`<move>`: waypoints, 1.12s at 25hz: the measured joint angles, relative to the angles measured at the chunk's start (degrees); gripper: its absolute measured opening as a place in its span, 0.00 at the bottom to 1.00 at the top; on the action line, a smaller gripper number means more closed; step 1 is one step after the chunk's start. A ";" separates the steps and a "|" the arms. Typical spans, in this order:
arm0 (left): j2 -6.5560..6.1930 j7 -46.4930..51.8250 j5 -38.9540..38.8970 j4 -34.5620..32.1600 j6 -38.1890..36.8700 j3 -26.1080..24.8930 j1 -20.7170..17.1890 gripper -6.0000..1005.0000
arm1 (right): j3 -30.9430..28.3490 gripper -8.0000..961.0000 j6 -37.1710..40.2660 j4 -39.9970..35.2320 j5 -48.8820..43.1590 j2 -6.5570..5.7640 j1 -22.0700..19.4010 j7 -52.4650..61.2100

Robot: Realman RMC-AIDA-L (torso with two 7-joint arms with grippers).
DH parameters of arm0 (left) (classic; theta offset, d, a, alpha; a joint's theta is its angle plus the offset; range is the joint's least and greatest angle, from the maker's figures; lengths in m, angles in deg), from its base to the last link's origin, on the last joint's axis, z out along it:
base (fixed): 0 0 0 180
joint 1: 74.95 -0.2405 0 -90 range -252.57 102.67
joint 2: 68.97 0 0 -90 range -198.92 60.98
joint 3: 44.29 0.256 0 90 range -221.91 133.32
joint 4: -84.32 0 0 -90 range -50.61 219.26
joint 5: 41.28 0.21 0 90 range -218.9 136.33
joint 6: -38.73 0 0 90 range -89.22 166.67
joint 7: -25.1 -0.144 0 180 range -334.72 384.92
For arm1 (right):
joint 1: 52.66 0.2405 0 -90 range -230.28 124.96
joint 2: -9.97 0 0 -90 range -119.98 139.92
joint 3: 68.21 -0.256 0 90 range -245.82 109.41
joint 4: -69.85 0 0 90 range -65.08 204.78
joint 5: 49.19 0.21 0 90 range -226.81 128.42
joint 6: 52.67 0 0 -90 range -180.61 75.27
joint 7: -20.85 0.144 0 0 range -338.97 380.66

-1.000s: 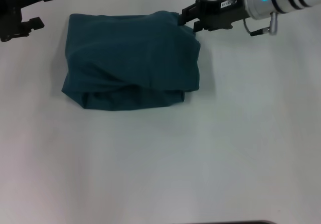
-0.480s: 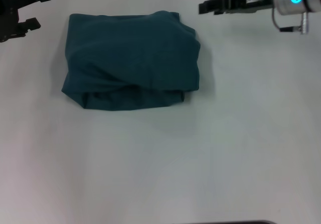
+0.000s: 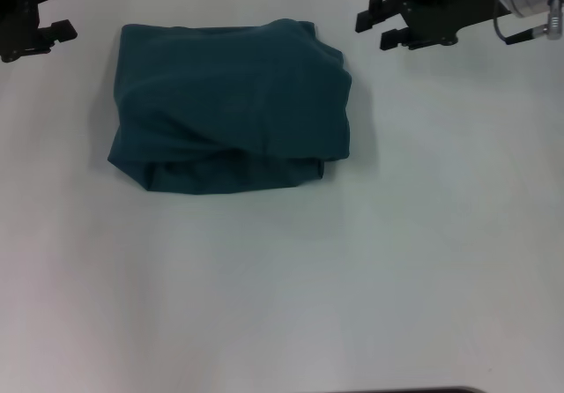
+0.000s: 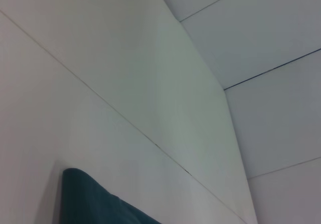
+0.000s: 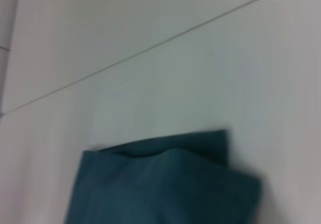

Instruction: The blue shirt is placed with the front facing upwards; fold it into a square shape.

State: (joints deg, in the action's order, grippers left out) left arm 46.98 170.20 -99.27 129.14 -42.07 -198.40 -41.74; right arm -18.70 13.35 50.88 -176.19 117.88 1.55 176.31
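Observation:
The blue shirt [image 3: 231,104] lies folded into a rough square bundle on the white table, its front edge showing a lower layer. No lettering shows. My right gripper [image 3: 374,27] hovers open to the right of the shirt's far right corner, clear of the cloth. At the far left edge my left gripper [image 3: 69,5] is open and apart from the shirt. The left wrist view catches one corner of the shirt [image 4: 95,201]. The right wrist view looks down on the folded shirt [image 5: 165,181].
The white table [image 3: 352,270] stretches bare in front of and to the right of the shirt. A dark strip [image 3: 397,390] marks the table's near edge. Panel seams [image 4: 271,68] run along the white wall behind the table.
My right gripper let go of the shirt's far right corner and drew back to the right, away from the cloth. The left gripper rose slightly. The shirt has not moved.

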 joint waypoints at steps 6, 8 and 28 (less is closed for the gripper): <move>-0.26 -0.31 -0.12 0.07 -0.19 0.03 0.02 0.93 | -0.62 0.56 -0.02 1.86 5.09 2.29 -0.45 3.11; -0.28 -0.70 -0.07 0.07 -0.01 0.03 0.07 0.93 | -0.64 0.56 -0.64 3.05 6.38 3.08 -0.28 3.99; 0.16 -4.13 -0.20 -2.07 0.39 0.04 -0.43 0.93 | 1.70 0.56 -0.26 -0.12 2.21 4.08 -3.35 7.90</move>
State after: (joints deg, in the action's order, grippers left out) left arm 47.14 166.08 -99.47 127.08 -41.68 -198.35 -42.16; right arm -17.00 13.09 50.76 -173.98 121.96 -1.80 184.21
